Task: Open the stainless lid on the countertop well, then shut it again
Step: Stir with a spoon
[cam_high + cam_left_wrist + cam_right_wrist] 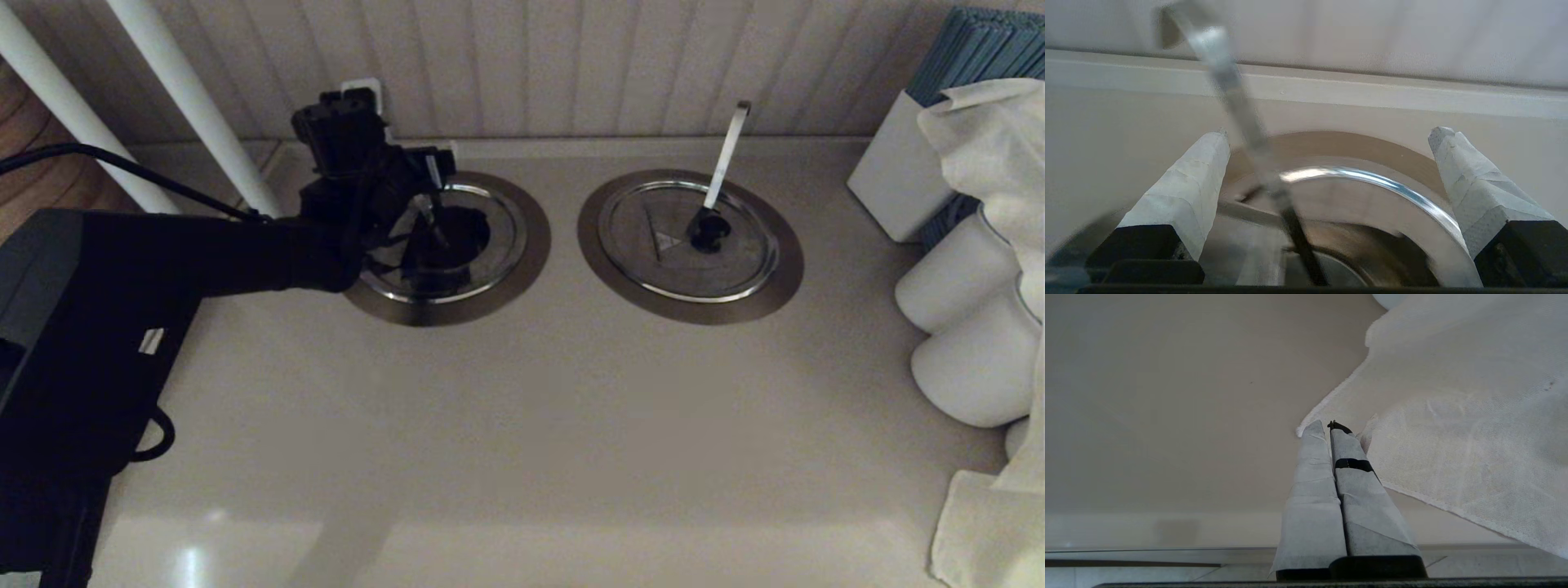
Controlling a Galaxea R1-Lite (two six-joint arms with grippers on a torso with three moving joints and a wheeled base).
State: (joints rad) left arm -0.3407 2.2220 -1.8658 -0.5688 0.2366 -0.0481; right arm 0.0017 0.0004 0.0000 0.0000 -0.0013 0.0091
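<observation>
The stainless lid [502, 237] lies flat on the left countertop well, inside the wide steel flange [535, 249]. Its black knob [469, 233] is partly hidden by my left gripper [437, 233], which hangs just above the lid's middle. The slim hook-tipped handle [435, 175] rises at the lid's far side. In the left wrist view the gripper [1331, 134] is open, with the handle [1237, 102] close to one finger, the lid's bright rim [1372, 177] and the flange [1351, 149] between the fingers. My right gripper [1327, 426] is shut, parked at the edge of the white cloth.
A twin well with its lid [653, 245] and a broader white handle [727, 155] sits to the right. White jars [971, 359], a white box [890, 171] and a white cloth [988, 139] crowd the right edge. White posts [188, 106] stand at the back left.
</observation>
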